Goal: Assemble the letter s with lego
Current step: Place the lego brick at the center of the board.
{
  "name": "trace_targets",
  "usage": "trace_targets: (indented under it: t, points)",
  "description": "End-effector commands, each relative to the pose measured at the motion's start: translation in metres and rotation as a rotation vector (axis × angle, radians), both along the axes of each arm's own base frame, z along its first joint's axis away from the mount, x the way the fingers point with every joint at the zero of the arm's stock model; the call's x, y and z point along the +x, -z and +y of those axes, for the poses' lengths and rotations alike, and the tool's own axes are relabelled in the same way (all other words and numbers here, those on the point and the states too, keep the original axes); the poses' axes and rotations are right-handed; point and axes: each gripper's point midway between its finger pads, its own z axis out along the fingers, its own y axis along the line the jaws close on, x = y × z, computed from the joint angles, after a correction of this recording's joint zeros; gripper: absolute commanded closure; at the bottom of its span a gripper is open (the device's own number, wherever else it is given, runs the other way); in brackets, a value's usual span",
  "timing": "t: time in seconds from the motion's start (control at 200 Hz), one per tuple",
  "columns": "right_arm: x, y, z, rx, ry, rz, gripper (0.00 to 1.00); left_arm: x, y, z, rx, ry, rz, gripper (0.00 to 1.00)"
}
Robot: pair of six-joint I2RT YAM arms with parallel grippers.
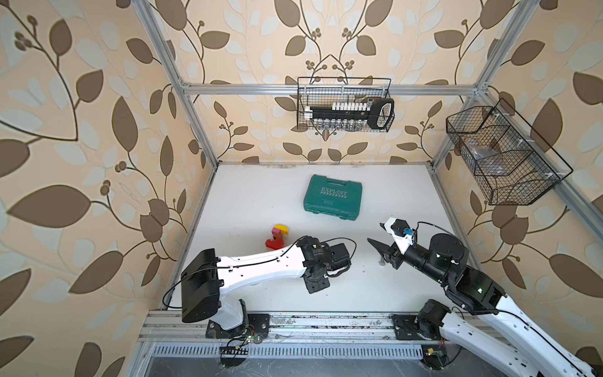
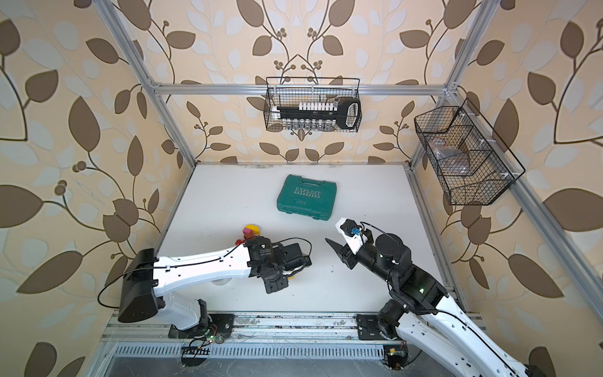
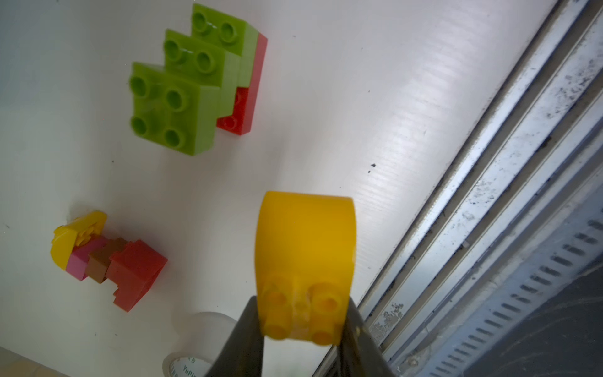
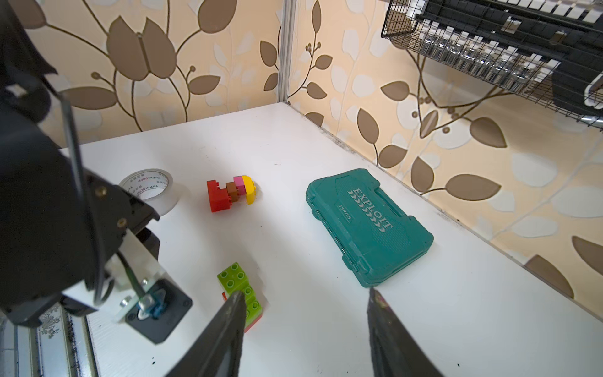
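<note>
Top pair overhead, looking down; wrist views near table [image 3: 326, 98].

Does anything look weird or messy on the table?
Nothing is spilled or broken. The odd one is the tape roll sitting near the red, brown, pink and yellow lego clump: it isn't a brick.

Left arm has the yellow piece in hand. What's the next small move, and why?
Probably carry the rounded yellow plastic brick, clamped in the left end effector, toward the stepped green-and-red brick stack. That stack has bare studs and no yellow cap, unlike the yellow-pink-brown-red cluster.
</note>
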Motion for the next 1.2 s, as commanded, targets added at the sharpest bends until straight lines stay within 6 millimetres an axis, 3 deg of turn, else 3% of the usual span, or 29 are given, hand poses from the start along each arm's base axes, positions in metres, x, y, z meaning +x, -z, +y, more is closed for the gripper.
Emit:
trace_targets:
  t: [0.0, 0.25, 0.505, 0.775, 0.87, 1.0, 1.195]
  points:
    - [-0.002, 0.011, -0.005, -0.012, 0.018, 0.031, 0.45, -0.004, 0.018, -0.017, -0.002, 0.045, 0.027, 0.89]
    - [-0.005, 0.014, -0.009, -0.031, 0.018, 0.027, 0.45, -0.013, 0.052, -0.033, 0.041, 0.147, 0.083, 0.89]
    - [-0.010, 0.018, -0.010, -0.023, 0.011, 0.031, 0.44, -0.013, 0.080, -0.033, 0.104, 0.225, 0.115, 0.81]
    - [-0.012, 0.024, -0.008, -0.015, 0.000, 0.051, 0.43, -0.009, 0.086, -0.029, 0.128, 0.243, 0.087, 0.57]
    - [-0.013, 0.022, -0.007, -0.006, -0.012, 0.045, 0.43, -0.006, 0.075, -0.028, 0.111, 0.242, 0.060, 0.44]
    - [-0.019, 0.015, 0.001, 0.031, -0.072, 0.025, 0.42, -0.004, 0.040, -0.030, 0.042, 0.229, 0.015, 0.27]
    - [-0.034, 0.019, 0.026, 0.202, -0.213, 0.030, 0.44, 0.000, -0.039, -0.029, -0.158, 0.109, -0.078, 0.23]
